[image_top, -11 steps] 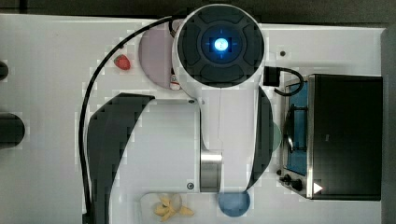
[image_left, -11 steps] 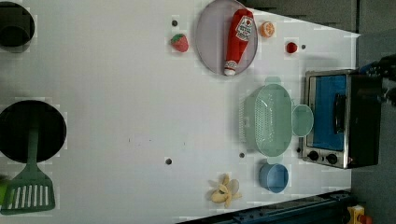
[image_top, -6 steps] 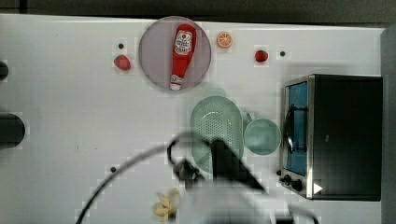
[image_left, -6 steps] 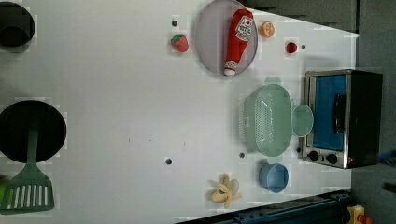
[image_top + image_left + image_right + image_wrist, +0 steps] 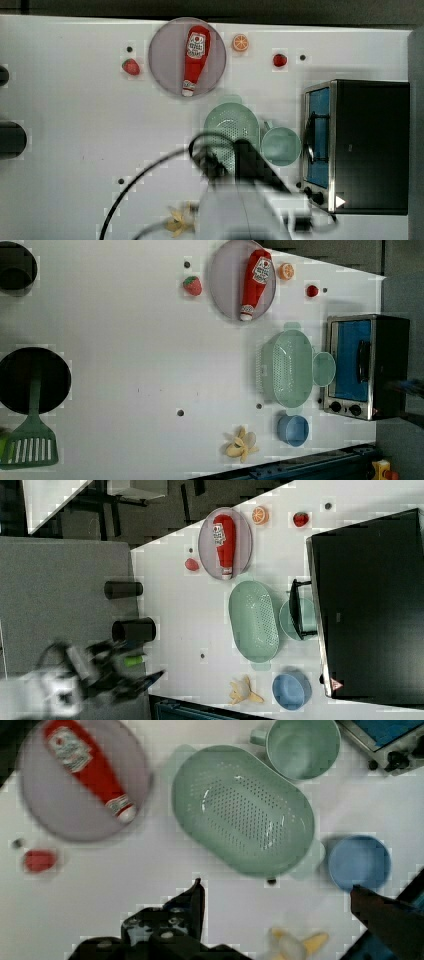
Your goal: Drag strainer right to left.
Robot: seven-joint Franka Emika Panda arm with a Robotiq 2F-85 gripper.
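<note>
The strainer (image 5: 226,121) is a pale mint-green colander with small holes, standing on the white table (image 5: 75,125) right of centre in the top view. It also shows as the strainer (image 5: 287,369) in the left view, the strainer (image 5: 253,620) in the right view and the strainer (image 5: 242,810) in the wrist view. A smooth mint mug (image 5: 281,146) touches its side nearest the oven. My gripper (image 5: 275,886) is open above the table beside the strainer's rim, with nothing between its fingers (image 5: 194,900). My blurred arm (image 5: 240,200) overlaps the strainer's lower part in the top view.
A toaster oven (image 5: 360,145) stands just past the mug. A ketchup bottle (image 5: 196,52) lies on a grey plate (image 5: 165,60). A blue bowl (image 5: 294,430) and a banana (image 5: 241,444) sit near the strainer. A spatula (image 5: 30,450) and black pan (image 5: 15,390) lie far off.
In the top view my arm has swung from over the table's middle down to the top view's lower edge. The strainer, mug and other things stay where they were.
</note>
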